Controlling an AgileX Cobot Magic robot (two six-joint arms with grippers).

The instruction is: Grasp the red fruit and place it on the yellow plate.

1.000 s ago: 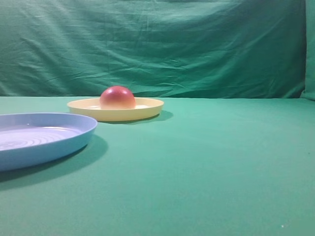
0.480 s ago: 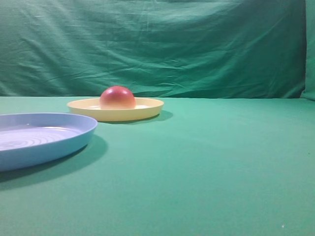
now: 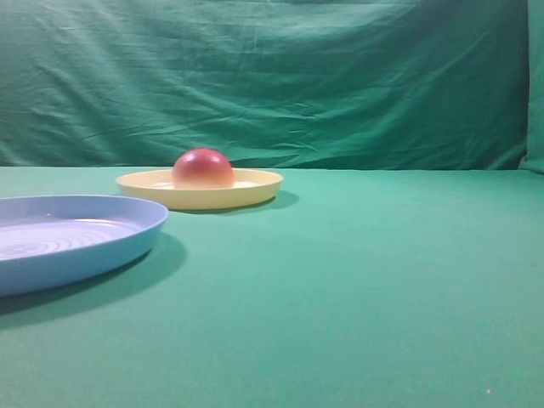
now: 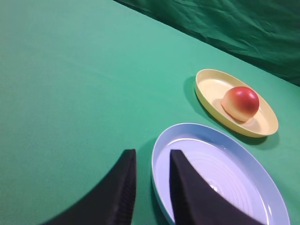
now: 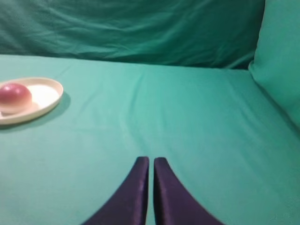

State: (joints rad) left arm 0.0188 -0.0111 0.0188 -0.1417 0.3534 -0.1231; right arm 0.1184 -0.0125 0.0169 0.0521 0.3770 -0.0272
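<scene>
Green cloth covers the whole scene: a wrinkled backdrop (image 3: 280, 76) hangs behind, and the same green fabric is stretched flat over the table (image 3: 365, 280), with a raised green fold at the right edge of the right wrist view. Largest of the things lying on it is the light blue plate (image 3: 68, 242), a shallow round dish with ringed grooves in its floor, sitting at the near left in the high view and cut off by the picture's edge. Behind it and a little to its right, apart from it, lies the yellow plate (image 3: 200, 191), smaller in view, pale with a raised rim. On that plate rests the red fruit (image 3: 202, 169), a glossy dome, red on top and peach toward its base, sitting toward one side of the dish rather than dead centre. Neither arm shows in the high view. From the wrist cameras, the left gripper (image 4: 150, 161) hangs over the near rim of the blue plate, its dark fingers a narrow gap apart and holding nothing. Well off to the right above bare cloth, the right gripper (image 5: 151, 164) has its two dark fingers pressed together, empty.
</scene>
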